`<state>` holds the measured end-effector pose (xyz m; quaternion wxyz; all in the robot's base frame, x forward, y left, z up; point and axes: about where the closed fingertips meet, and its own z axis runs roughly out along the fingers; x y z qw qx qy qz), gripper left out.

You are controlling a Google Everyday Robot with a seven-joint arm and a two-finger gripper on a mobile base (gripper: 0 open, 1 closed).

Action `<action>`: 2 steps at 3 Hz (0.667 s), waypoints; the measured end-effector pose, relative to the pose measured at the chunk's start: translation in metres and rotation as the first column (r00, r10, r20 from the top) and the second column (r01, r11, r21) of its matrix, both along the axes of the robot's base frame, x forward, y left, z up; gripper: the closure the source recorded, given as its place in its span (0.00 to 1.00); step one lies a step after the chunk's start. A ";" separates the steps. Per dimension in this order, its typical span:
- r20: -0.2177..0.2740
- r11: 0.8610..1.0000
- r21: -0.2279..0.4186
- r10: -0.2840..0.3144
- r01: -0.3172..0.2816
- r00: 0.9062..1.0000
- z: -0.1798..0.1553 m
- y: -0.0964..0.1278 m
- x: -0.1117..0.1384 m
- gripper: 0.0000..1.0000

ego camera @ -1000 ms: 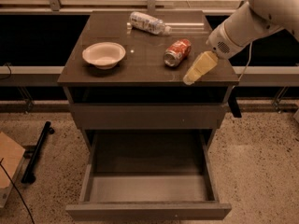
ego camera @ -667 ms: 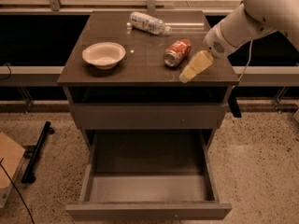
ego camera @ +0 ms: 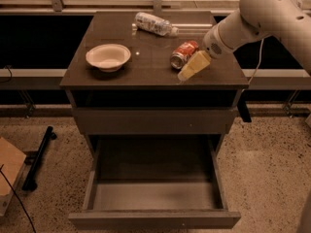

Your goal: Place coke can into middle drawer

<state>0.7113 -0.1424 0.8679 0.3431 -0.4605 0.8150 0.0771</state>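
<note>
While coke can (ego camera: 183,55) lies tipped, tool (ego camera: 191,69) just beside, middle drawer (ego camera: 154,219) open

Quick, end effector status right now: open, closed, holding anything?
End effector: open or closed cannot be told. It is low over the cabinet top, right beside the coke can lying there.

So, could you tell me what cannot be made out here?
Camera view:
- The end effector, beside the can on the cabinet top: contact unclear, they overlap.
- Lettering on the can: too small.
- Back of the drawer: in shadow.
- The arm: cut off by the right edge.
</note>
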 end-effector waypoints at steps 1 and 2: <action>0.018 0.999 0.041 -0.032 0.031 0.999 -0.001 0.002 0.016 0.00; 0.021 0.996 0.078 -0.055 0.053 0.998 -0.005 0.007 0.031 0.00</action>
